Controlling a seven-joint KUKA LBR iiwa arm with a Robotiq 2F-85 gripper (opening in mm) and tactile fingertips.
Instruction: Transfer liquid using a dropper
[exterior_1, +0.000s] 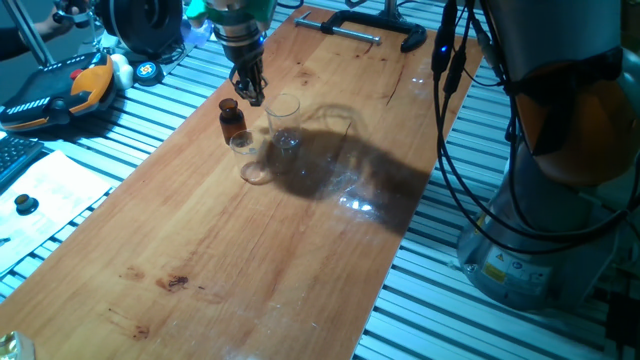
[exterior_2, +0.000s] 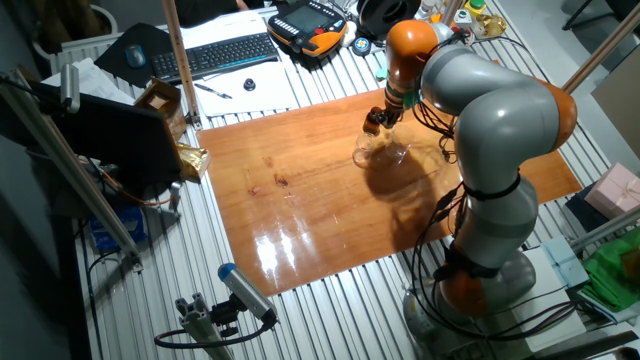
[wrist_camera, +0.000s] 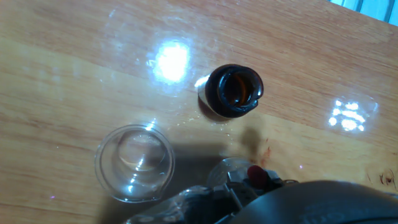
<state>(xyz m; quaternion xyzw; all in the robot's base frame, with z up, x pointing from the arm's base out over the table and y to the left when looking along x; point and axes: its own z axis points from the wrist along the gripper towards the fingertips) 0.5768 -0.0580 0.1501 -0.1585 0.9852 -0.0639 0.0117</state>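
Observation:
My gripper (exterior_1: 250, 96) points down just above and behind the small open amber bottle (exterior_1: 231, 120), which the hand view shows from above (wrist_camera: 234, 91). The jaws look shut on the dropper, whose red bulb (wrist_camera: 257, 176) shows between the fingers at the bottom of the hand view; its thin tube is hard to make out. A small clear glass cup (exterior_1: 243, 146) stands in front of the bottle and also shows in the hand view (wrist_camera: 134, 163). A taller clear glass (exterior_1: 284, 118) stands to the bottle's right. The other fixed view shows the gripper (exterior_2: 377, 121) above the glasses (exterior_2: 372, 152).
The things stand on a wooden board (exterior_1: 230, 260) over a slatted metal table. A black clamp (exterior_1: 352, 30) sits at the board's far end. An orange pendant (exterior_1: 62, 92) lies to the left. The arm's base (exterior_1: 545, 200) and cables stand to the right.

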